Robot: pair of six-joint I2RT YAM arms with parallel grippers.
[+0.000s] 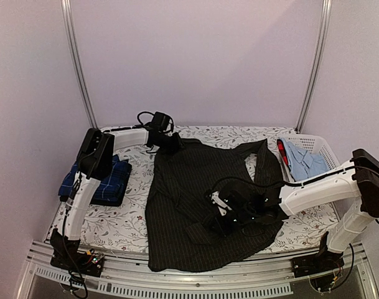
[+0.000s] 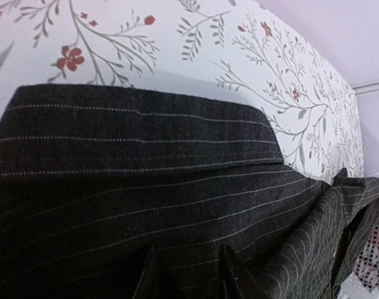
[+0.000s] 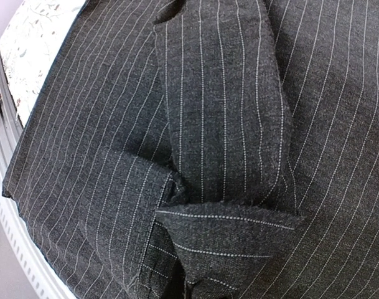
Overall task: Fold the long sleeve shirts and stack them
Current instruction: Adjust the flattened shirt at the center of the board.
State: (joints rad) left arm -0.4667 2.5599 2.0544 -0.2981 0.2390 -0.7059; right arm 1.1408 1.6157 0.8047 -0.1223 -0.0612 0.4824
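The black shirt [image 1: 195,205] lies spread face down or up (we cannot tell which) across the middle of the table [image 1: 127,218]. Its collar is toward the far edge and its hem reaches the near edge. One sleeve is bunched in a loop at the far right, close to the basket [image 1: 323,144]. Another fold of cloth is doubled over on the shirt's own body, near the middle.

The right gripper [image 1: 229,215] sits low on that doubled fold. Its jaws are pressed together, and in the wrist view a pinstriped flap with a stitched edge gathers to a point at the bottom of the frame, pinched there.

The left gripper [image 1: 167,142] is at the far edge by the collar. Its wrist view shows the flat collar band and puckered cloth just below it, and the fingers, which are part open.

The navy shirt [image 1: 108,180] rests folded on the left side of the table, apart from the black one and partly hidden by the left arm.

In the basket at the far right lies a crumpled blue cloth [image 1: 304,161].
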